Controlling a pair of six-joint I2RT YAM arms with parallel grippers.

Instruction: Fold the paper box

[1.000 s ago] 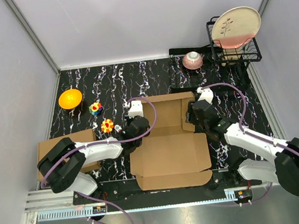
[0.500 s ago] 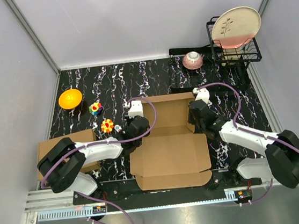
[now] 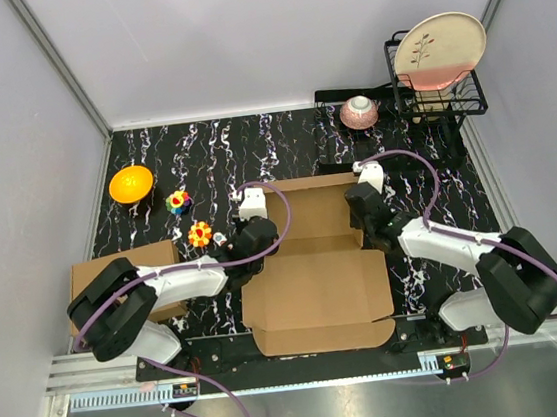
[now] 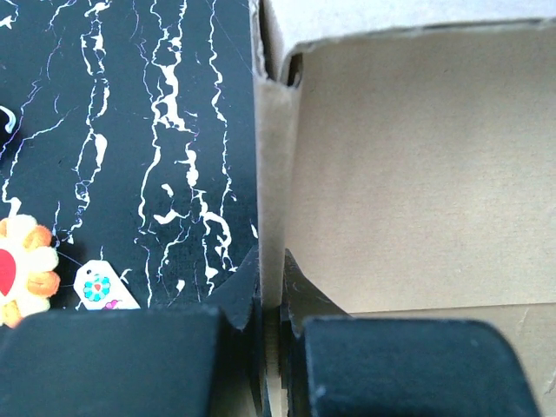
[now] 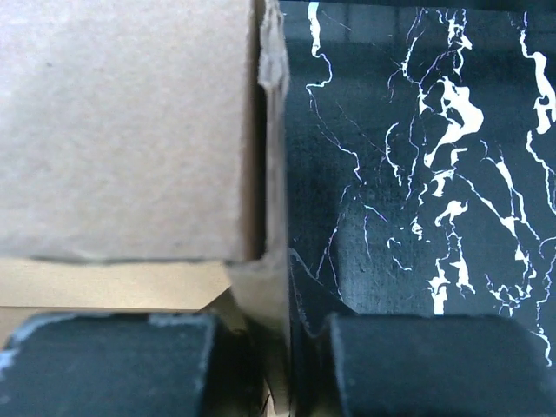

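Paper box, plain brown, flaps flat, upright side walls pinched by left pincer and right pincer

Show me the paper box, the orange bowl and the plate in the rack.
paper box [image 3: 318, 289]: top view, on its flat middle panel.
orange bowl [image 3: 131, 183]: top view, on its inside.
plate [image 3: 439, 49]: top view, on its face.

White shells, black joints on left arm, right arm; black bases at 6 o'clock. Each trails looping purple cable. Matte black, wedge-tipped: left gripper, right gripper.
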